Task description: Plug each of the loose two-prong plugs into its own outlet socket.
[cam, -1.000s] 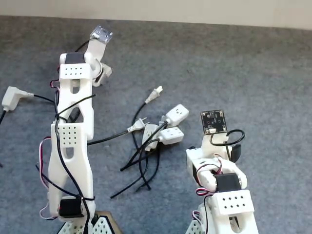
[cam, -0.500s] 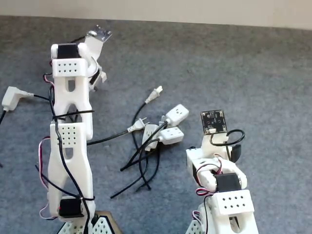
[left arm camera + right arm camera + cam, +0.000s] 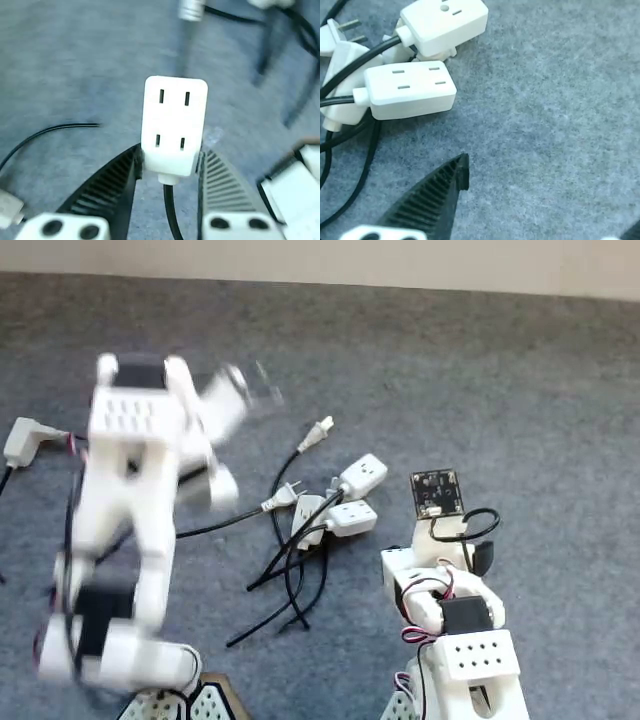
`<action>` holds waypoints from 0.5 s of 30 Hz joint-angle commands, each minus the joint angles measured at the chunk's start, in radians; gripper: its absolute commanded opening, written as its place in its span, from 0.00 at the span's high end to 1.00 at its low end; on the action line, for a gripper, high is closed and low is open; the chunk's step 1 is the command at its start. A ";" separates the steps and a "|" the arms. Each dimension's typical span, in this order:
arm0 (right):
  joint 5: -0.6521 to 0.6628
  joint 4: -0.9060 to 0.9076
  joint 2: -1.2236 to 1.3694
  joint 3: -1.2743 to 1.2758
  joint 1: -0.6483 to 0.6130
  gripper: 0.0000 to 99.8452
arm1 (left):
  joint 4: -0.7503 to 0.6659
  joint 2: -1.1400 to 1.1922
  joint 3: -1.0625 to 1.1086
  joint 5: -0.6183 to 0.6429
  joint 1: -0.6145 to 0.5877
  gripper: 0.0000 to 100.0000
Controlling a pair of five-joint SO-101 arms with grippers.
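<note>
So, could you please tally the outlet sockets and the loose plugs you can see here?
Outlet sockets: 3, held socket in the left gripper, far socket, near socket.
Plugs: 3, far straight plug, near straight plug, angled plug.
White bodies of unclear kind: 2.
Total: 8.

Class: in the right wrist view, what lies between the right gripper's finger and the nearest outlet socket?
Bare grey carpet separates the finger from that outlet socket, as the right wrist view shows.
</note>
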 commanded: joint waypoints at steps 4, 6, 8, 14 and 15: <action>0.012 -0.016 -0.013 -0.012 0.005 0.51 | -0.258 -0.602 0.829 -0.278 0.042 1.00; 0.012 -0.016 -0.013 -0.012 0.005 0.51 | -0.322 -0.631 0.969 -0.328 0.045 1.00; 0.012 -0.016 -0.013 -0.010 0.005 0.51 | -0.397 -0.628 1.044 -0.333 0.044 1.00; 0.012 -0.016 -0.013 -0.008 0.005 0.51 | -0.577 -0.553 1.072 -0.331 0.044 1.00; 0.012 -0.016 -0.013 -0.008 0.005 0.51 | -0.606 -0.530 1.064 -0.331 0.044 1.00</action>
